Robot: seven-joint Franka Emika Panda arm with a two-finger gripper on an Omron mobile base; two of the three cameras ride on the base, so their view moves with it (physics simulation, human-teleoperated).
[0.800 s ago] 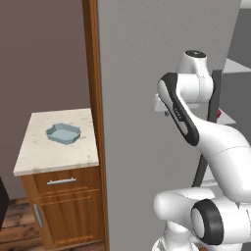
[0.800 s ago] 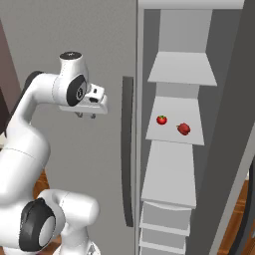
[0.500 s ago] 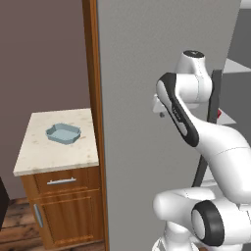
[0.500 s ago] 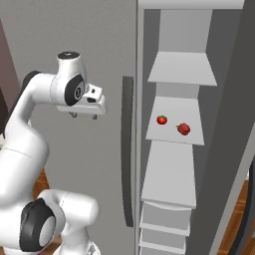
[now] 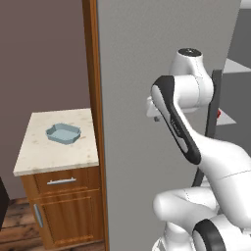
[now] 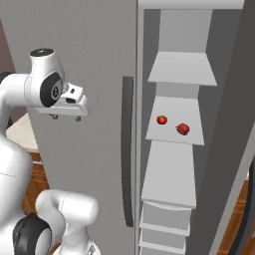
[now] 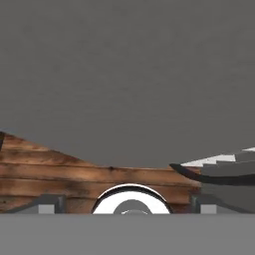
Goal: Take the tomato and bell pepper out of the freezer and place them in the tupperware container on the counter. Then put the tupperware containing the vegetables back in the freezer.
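The freezer (image 6: 94,60) stands with its flat grey door and long dark handle (image 6: 127,149) between the robot's hand (image 6: 65,117) and the pale inner shelves. The hand hangs in front of the door, fingers spread apart and holding nothing. On one shelf (image 6: 174,135) the tomato (image 6: 162,120) sits near the bell pepper (image 6: 183,129), apart from it. The tupperware container (image 5: 62,133) lies on the surface (image 5: 54,157) beyond a wooden panel (image 5: 94,122). No writing is legible.

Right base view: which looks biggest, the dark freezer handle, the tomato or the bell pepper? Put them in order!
1. The dark freezer handle, by far the biggest.
2. The bell pepper.
3. The tomato.
The bell pepper looks only slightly bigger than the tomato, so those two are nearly alike.
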